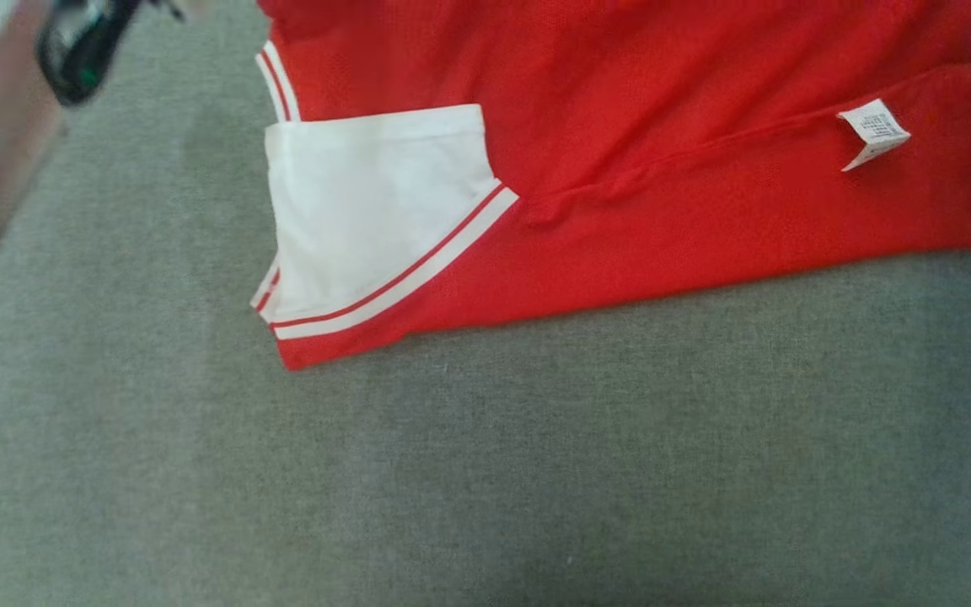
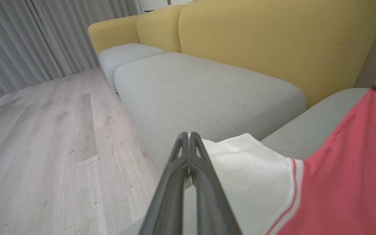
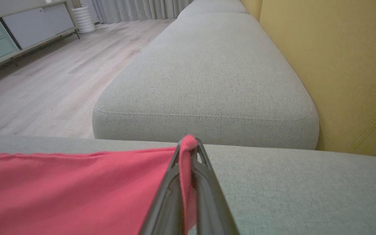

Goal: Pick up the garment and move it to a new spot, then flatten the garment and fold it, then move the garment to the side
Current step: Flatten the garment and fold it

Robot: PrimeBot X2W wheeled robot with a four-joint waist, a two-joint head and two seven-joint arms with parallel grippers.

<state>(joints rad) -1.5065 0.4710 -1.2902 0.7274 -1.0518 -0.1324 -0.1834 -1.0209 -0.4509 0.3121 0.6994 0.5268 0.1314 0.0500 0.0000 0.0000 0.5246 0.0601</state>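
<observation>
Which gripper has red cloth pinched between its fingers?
The right gripper: red garment cloth shows between its fingers. The left gripper is shut beside the white sleeve.

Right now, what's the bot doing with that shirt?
The robot is working a red cloth garment with white sleeves lying on the grey fabric sofa cushion. Its right pincer is shut on the garment's edge. The left pincer is shut beside a white sleeve; whether it grips it is unclear.

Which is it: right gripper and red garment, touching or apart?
Touching: right wrist view shows the garment pinched in the shut right gripper.
</observation>
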